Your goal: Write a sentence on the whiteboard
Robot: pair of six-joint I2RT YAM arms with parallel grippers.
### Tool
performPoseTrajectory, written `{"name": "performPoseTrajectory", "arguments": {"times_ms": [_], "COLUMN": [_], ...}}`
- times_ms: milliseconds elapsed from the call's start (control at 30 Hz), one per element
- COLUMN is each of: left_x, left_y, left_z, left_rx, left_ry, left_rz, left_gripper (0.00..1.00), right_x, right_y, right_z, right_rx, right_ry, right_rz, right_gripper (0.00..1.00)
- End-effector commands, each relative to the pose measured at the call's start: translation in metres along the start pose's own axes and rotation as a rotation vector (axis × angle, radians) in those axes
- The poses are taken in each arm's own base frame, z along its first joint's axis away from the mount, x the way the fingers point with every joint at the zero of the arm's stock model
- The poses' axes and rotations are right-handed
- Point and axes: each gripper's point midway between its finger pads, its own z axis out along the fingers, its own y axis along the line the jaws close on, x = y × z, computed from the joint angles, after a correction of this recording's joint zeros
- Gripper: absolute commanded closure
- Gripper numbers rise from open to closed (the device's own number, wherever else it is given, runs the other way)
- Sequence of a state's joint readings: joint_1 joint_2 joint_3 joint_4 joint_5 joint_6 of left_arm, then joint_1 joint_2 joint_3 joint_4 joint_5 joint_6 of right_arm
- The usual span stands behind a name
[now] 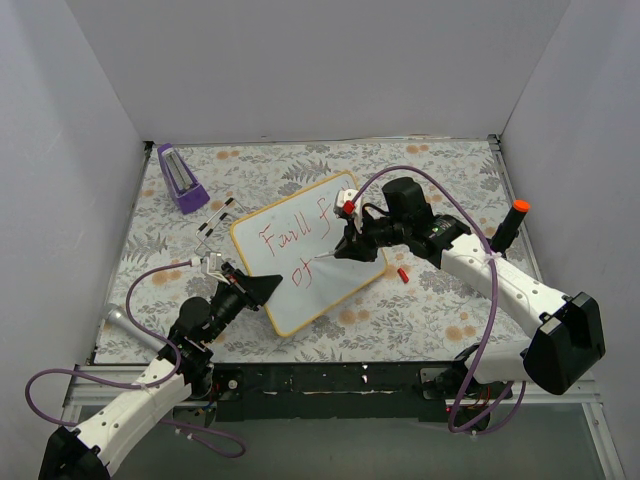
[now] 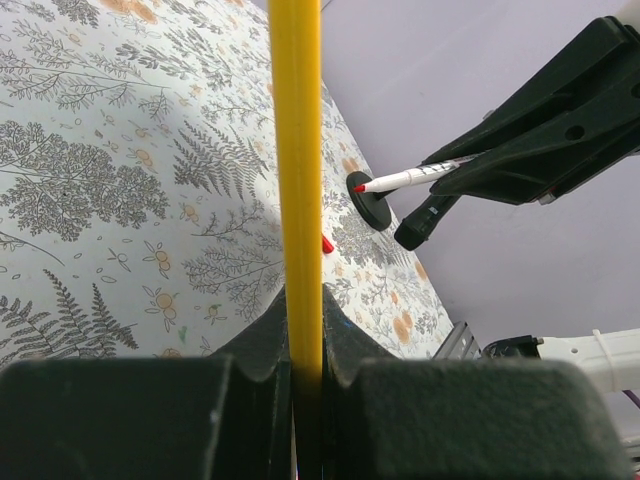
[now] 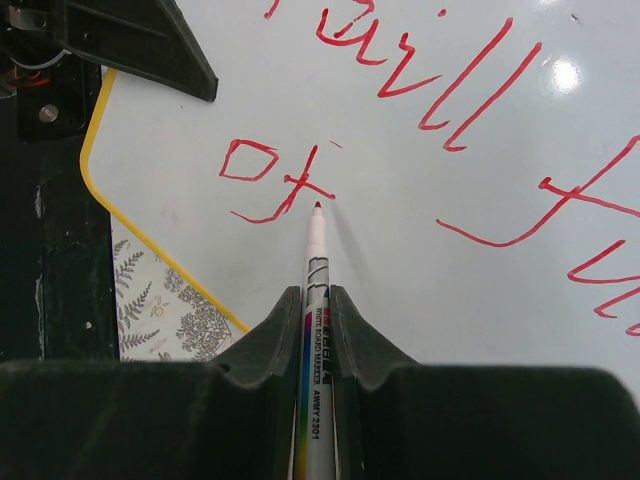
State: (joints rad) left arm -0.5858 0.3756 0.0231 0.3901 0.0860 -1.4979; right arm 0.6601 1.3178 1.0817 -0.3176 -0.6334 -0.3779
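Observation:
The whiteboard (image 1: 300, 255), white with a yellow-orange frame, is held tilted above the middle of the table. My left gripper (image 1: 262, 290) is shut on its near-left edge; the left wrist view shows the yellow frame (image 2: 296, 150) edge-on between my jaws. My right gripper (image 1: 345, 250) is shut on a white marker (image 3: 317, 300) with a red tip. The tip sits at the board's surface just right of the "f" in "of". The sentence (image 3: 440, 90) is red handwriting: "Faill fu" on the top line and "of" (image 3: 275, 180) below.
A purple block (image 1: 180, 178) stands at the back left. A red marker cap (image 1: 401, 273) lies right of the board. A red-tipped black post (image 1: 508, 225) stands at the right. A wire stand with black sleeves is by the board's left corner. White walls enclose the floral table.

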Motion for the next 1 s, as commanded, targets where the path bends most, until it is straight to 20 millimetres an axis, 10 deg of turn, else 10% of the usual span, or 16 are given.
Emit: {"name": "performPoseTrajectory", "arguments": {"times_ms": [0,967], "left_x": [-0.0251,-0.0264], "left_y": [-0.0301,-0.0333], "left_z": [-0.0027,-0.0042], "left_rx": [0.132,0.144], "left_ry": [-0.115,-0.118], "left_rz": [-0.008,-0.01], "left_gripper": [1.0,1.0], "right_x": [-0.0073,-0.0066], "right_y": [-0.0036,-0.0036], "right_z": [-0.0037,-0.009], "right_rx": [0.009,0.008], "right_ry": [-0.027,-0.031], "right_rz": [-0.026,-0.029], "right_gripper": [0.99,0.99]}}
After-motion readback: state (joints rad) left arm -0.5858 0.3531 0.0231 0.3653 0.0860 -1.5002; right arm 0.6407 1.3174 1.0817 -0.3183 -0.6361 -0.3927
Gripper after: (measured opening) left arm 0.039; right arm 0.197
